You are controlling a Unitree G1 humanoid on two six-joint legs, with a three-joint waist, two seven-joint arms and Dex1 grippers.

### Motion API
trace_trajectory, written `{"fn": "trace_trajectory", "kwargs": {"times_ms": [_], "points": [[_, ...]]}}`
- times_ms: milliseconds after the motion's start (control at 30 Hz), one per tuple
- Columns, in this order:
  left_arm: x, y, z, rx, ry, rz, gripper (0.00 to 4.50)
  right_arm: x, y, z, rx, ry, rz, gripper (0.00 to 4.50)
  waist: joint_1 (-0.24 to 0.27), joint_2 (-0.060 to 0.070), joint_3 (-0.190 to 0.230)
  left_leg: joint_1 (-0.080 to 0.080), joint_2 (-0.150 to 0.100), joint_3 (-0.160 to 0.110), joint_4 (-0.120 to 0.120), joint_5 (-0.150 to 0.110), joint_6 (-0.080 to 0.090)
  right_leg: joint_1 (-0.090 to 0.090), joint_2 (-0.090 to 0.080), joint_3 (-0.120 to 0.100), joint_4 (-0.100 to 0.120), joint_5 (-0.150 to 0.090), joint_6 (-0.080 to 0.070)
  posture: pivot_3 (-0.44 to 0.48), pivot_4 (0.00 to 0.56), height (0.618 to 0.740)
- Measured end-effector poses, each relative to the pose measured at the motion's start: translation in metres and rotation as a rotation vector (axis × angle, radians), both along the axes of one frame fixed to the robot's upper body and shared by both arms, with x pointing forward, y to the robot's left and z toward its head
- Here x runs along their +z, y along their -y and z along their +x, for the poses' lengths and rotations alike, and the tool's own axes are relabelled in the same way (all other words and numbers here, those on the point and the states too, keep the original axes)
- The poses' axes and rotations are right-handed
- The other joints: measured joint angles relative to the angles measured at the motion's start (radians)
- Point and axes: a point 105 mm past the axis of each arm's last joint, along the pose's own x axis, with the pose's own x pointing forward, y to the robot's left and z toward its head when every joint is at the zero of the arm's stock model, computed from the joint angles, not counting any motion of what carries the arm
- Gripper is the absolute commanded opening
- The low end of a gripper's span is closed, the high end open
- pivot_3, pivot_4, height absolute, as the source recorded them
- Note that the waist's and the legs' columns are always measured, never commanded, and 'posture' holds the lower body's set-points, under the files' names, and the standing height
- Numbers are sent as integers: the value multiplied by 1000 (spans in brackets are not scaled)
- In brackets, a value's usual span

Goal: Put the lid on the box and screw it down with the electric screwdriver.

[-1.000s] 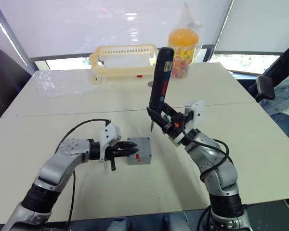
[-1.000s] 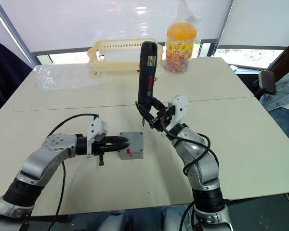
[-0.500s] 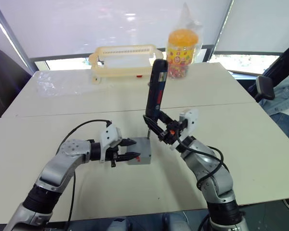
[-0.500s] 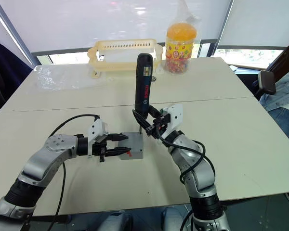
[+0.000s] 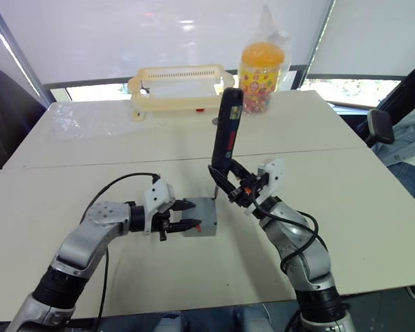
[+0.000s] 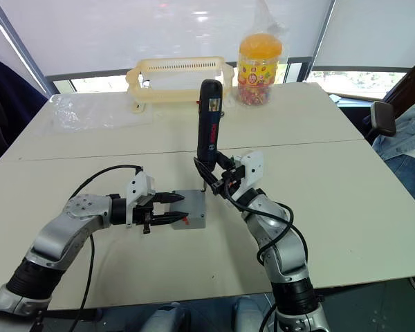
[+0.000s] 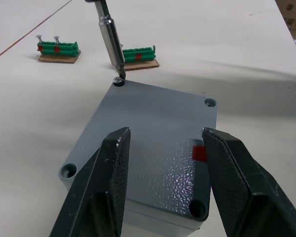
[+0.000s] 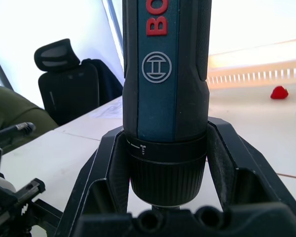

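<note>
Left eye view: the counter [image 5: 373,207] carries the box [image 5: 202,220] with the lid [image 7: 153,143] already seated on it, near the front middle. The electric screwdriver [image 5: 225,131] is pinched upright in the right gripper [image 5: 229,187]. The left gripper [image 5: 183,216] is spread, fingers over the lid, nothing clamped. The bit [image 7: 110,37] is landed on the far corner screw [image 7: 119,80]. Probably best if it's kept plumb and pressed straight down, with the box steadied so it isn't spun.

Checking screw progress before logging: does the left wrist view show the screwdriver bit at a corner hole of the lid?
Yes, the metal bit of the electric screwdriver meets a screw in one corner hole of the lid.
</note>
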Motion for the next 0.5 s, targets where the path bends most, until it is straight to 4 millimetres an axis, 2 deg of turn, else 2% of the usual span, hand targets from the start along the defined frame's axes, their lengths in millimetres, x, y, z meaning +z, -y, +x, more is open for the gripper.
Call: {"fn": "trace_trajectory", "kwargs": {"times_ms": [500], "points": [[0,1,0,3,0,-8,2318,11,-2,3,-4,32,7,1783,0,0,0,0,0,0,0,0,0,0,0,0,0,0,0,0,150,740]]}}
